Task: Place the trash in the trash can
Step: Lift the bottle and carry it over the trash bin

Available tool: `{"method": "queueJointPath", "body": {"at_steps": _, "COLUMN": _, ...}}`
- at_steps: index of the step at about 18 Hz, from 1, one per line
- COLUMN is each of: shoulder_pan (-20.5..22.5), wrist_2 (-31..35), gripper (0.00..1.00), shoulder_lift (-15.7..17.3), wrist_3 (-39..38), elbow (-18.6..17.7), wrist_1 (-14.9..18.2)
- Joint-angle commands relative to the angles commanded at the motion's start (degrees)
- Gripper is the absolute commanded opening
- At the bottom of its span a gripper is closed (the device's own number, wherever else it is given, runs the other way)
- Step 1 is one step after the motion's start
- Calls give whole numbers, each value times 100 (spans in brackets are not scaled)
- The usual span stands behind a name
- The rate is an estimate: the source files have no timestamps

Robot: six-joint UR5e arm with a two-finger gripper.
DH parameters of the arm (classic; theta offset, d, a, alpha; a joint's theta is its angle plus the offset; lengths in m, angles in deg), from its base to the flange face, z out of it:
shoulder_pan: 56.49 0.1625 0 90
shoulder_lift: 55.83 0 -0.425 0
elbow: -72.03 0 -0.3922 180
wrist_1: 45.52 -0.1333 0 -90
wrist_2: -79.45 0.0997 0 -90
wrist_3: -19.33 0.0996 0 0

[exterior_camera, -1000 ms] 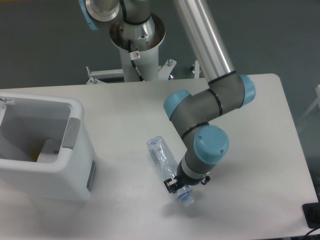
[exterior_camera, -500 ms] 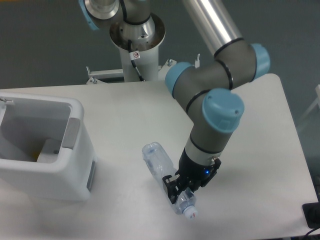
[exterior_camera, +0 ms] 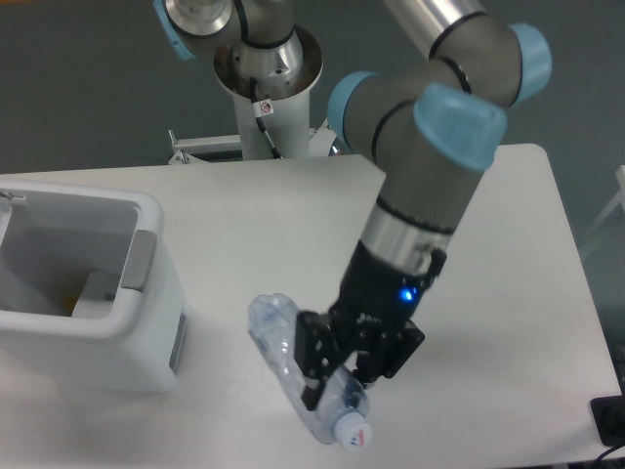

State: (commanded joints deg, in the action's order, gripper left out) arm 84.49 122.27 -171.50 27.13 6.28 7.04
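The crushed clear plastic bottle [exterior_camera: 293, 371] with a white cap hangs tilted above the table's front, cap end low and toward the camera. My gripper [exterior_camera: 337, 376] is shut on the bottle near its neck end, with the black fingers on either side of it. The white trash can [exterior_camera: 93, 337] stands at the left edge of the table, open at the top, with a grey handle patch on its right side. It lies well to the left of the gripper. The small plastic bag is not in view.
The robot's base column [exterior_camera: 266, 88] stands at the back edge of the table. The arm's grey links and blue joint caps [exterior_camera: 459, 127] rise above the table's right half. A black object [exterior_camera: 610, 418] sits at the lower right corner.
The gripper has lifted the bottle off the table and brought it higher and toward the camera, slightly leftward. The arm's wrist joints rose with it.
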Motion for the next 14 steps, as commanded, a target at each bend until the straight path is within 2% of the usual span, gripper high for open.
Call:
{"method": "queueJointPath", "body": {"at_steps": 2, "shoulder_pan": 26, "wrist_2": -535, "gripper": 52, "shoulder_lift": 88, "wrist_3": 335, "elbow": 0, "wrist_1": -44}}
{"method": "queueJointPath", "body": {"at_steps": 6, "shoulder_pan": -70, "wrist_2": -941, "gripper": 52, "shoulder_lift": 193, "wrist_3": 547, "elbow": 9, "wrist_1": -106}}
{"method": "queueJointPath", "body": {"at_steps": 14, "shoulder_pan": -1028, "wrist_2": -1013, "gripper": 53, "shoulder_lift": 606, "wrist_3": 591, "elbow": -79, "wrist_1": -115}}
